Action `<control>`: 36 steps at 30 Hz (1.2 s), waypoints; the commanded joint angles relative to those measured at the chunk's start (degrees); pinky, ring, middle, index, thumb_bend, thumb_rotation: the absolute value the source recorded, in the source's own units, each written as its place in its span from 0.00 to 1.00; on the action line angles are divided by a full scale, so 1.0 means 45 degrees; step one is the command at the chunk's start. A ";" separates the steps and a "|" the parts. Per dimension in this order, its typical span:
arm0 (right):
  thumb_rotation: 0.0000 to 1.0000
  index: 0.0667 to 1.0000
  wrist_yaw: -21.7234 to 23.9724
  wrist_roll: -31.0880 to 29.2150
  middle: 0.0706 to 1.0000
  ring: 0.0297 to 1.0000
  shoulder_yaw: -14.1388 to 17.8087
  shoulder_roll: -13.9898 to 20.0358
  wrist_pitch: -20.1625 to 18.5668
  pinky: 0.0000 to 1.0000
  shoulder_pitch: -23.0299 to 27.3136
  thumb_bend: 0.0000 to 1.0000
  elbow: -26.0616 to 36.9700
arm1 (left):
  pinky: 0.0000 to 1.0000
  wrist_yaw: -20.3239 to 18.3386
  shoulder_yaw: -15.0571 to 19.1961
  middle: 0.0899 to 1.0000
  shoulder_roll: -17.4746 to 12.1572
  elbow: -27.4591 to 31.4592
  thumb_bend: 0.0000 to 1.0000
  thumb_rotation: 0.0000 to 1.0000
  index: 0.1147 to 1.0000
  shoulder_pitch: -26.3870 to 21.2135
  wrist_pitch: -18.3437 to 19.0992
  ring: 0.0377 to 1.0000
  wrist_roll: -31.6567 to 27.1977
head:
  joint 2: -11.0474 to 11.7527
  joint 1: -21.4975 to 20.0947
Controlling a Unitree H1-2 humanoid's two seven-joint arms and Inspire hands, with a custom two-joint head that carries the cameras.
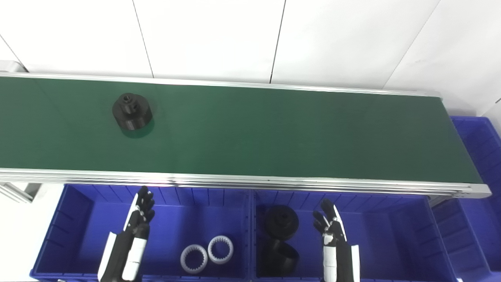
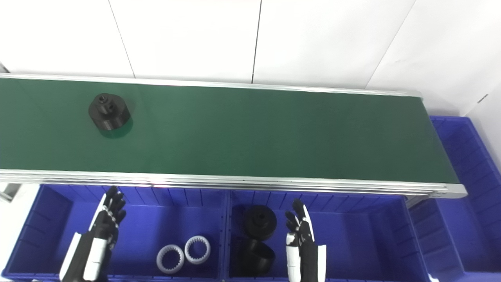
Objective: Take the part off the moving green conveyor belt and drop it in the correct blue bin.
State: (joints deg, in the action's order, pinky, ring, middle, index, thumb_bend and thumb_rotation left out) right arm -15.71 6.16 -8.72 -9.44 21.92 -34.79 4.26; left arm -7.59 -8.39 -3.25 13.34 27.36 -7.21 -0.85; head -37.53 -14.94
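Observation:
A black round part (image 1: 132, 112) with a small hub on top stands on the green conveyor belt (image 1: 274, 133) at its left. My left hand (image 1: 140, 217) is open and empty, held over the left blue bin (image 1: 78, 219). My right hand (image 1: 330, 227) is open and empty, held over the middle blue bin (image 1: 391, 235). Both hands are well below the belt's near rail and far from the part.
The left bin holds two white toothed rings (image 1: 207, 253). The middle bin holds two black round parts (image 1: 280, 235). A third blue bin (image 1: 477, 156) stands past the belt's right end. A white wall is behind the belt.

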 commanded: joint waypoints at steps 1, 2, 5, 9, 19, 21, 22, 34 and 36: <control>0.98 0.93 0.0154 -0.0139 0.94 0.89 0.0082 -0.0094 0.0852 0.88 0.0050 0.69 -0.0030 | 1.00 0.0098 -0.0117 0.98 0.0098 0.0047 0.62 0.92 1.00 -0.0014 -0.0841 0.99 0.0218 | 0.0409 0.0253; 0.98 0.93 0.0171 -0.0163 0.94 0.89 0.0135 -0.0069 0.0915 0.88 0.0085 0.71 -0.0135 | 1.00 0.0118 -0.0136 0.98 0.0138 -0.0063 0.63 0.92 1.00 -0.0026 -0.0931 0.98 0.0290 | 0.0409 0.0253; 0.99 0.94 0.0217 -0.0154 0.94 0.89 0.0323 0.0081 0.1032 0.87 0.0215 0.72 -0.0459 | 1.00 0.0219 -0.0227 0.97 0.0302 -0.0487 0.65 0.91 1.00 -0.0098 -0.1281 0.98 0.0533 | 0.0991 0.0671; 1.00 0.95 0.0423 -0.0487 0.96 0.90 0.0532 0.0275 0.1098 0.89 0.0434 0.71 -0.0813 | 1.00 0.0289 -0.0314 0.97 0.0498 -0.1105 0.66 0.91 1.00 -0.0244 -0.1825 0.98 0.0678 | 0.1481 0.1037; 1.00 0.97 0.0600 -0.0792 0.98 0.92 0.0766 0.0483 0.1110 0.91 0.0733 0.69 -0.1253 | 0.98 0.0454 -0.0320 0.95 0.0837 -0.1963 0.69 0.88 0.99 -0.0529 -0.2597 0.97 0.0641 | 0.2051 0.1488; 1.00 0.98 0.0645 -0.0851 0.98 0.93 0.0783 0.0486 0.1102 0.91 0.0751 0.68 -0.1298 | 0.97 0.0487 -0.0303 0.95 0.0866 -0.2034 0.70 0.88 0.98 -0.0537 -0.2634 0.97 0.0656 | 0.2153 0.1520; 1.00 0.98 0.0635 -0.0808 0.98 0.93 0.0804 0.0485 0.1100 0.91 0.0766 0.68 -0.1331 | 0.97 0.0490 -0.0304 0.95 0.0863 -0.2067 0.70 0.88 0.98 -0.0546 -0.2646 0.97 0.0678 | 0.2204 0.1543; 1.00 0.99 0.1220 -0.1639 1.00 0.95 0.1040 0.0407 0.1107 0.93 0.0940 0.68 -0.1769 | 0.94 0.0575 -0.0335 0.94 0.0900 -0.2674 0.73 0.87 0.97 -0.0743 -0.3149 0.95 0.0807 | 0.2851 0.1573; 1.00 1.00 0.1425 -0.1965 1.00 0.96 0.1139 0.0364 0.1110 0.93 0.1000 0.70 -0.1874 | 0.94 0.0555 -0.0358 0.95 0.0888 -0.2803 0.71 0.87 0.98 -0.0799 -0.3217 0.96 0.0796 | 0.2963 0.1588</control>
State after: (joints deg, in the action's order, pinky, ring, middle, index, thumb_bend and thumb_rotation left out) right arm -10.50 -1.73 -3.85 -7.38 23.55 -30.50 -4.68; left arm -5.18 -9.71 0.65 0.22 24.35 -19.10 2.71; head -24.17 -7.82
